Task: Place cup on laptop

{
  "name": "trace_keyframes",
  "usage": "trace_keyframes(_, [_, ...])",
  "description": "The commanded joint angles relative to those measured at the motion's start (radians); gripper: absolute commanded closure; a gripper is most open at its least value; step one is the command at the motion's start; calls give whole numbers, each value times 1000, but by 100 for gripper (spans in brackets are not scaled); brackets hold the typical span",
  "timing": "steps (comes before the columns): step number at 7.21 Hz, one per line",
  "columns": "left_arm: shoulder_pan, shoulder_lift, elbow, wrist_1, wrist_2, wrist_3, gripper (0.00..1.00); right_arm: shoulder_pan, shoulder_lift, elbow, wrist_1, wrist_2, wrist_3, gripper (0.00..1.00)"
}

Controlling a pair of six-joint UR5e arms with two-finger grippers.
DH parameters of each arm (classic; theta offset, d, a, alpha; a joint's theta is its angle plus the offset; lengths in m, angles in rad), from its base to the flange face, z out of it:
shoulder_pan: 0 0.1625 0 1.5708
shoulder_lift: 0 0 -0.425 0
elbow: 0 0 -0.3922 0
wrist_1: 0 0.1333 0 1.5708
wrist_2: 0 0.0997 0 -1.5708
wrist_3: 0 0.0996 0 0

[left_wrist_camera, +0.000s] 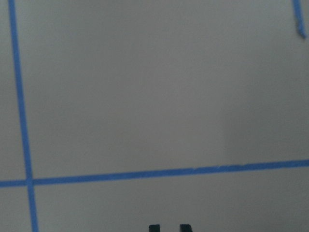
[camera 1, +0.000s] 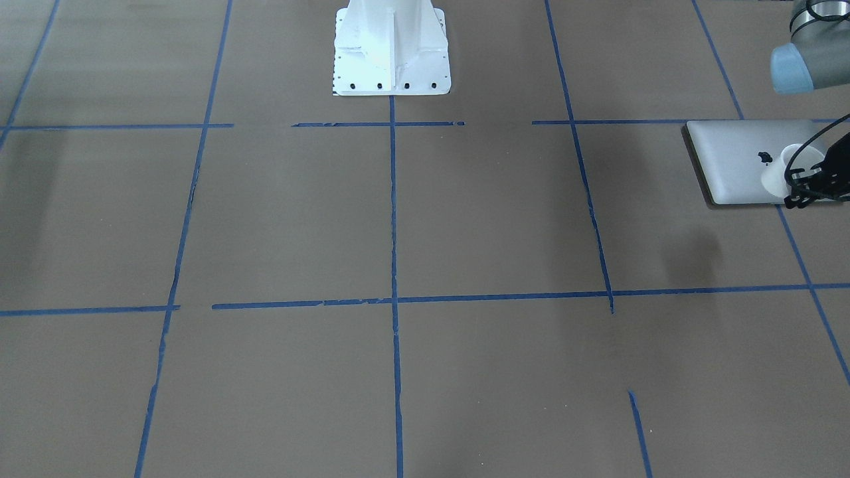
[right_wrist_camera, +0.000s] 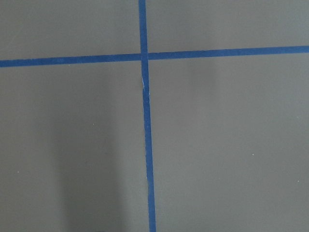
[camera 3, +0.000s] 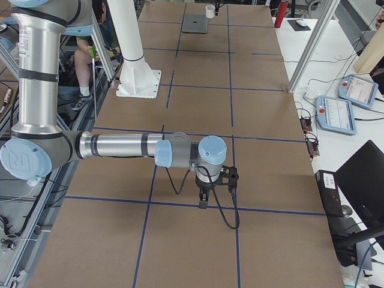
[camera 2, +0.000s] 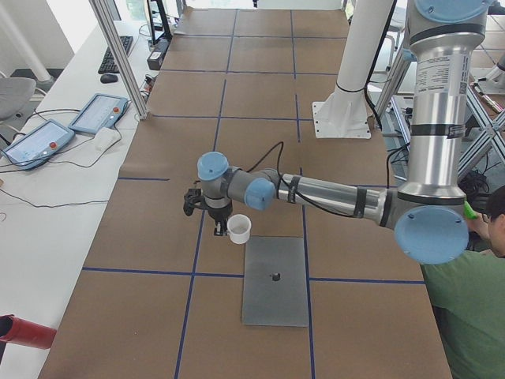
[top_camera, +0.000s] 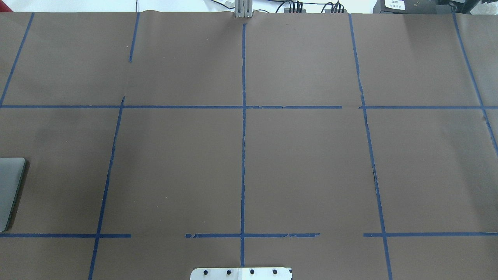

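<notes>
Below my left claw (camera 1: 803,186), which pinches the small white mug (camera 1: 780,176), lies the flat silver-grey laptop (camera 1: 730,159); I'd lower straight, then release gently.

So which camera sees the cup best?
The exterior left view: the cup shows whole and close. The front-facing view shows it partly hidden, exterior right shows it tiny and far, and the other three miss it.

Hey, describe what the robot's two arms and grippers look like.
Left arm and right arm are silver tubes with pale blue joint caps and printed labels on the upper tubes. A black cable loops to each small black two-finger gripper, left gripper and right gripper.
</notes>
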Motion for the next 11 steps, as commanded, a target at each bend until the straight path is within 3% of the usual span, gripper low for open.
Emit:
trace_keyframes(1, [-2,151,1,-175,0,-88,100,0,0,-2,0,0,0,0])
trace_keyframes(2, [-4,192,31,-262,0,-114,100,0,0,0,0,0,0,0])
trace_keyframes(4, [8,220,199,-595,3,-287,100,0,0,0,0,0,0,0])
trace_keyframes(5, [12,220,246,-654,3,-315,100,0,0,0,0,0,0,0])
trace_keyframes(11, [81,215,249,-659,-2,-317,100,0,0,0,0,0,0,0])
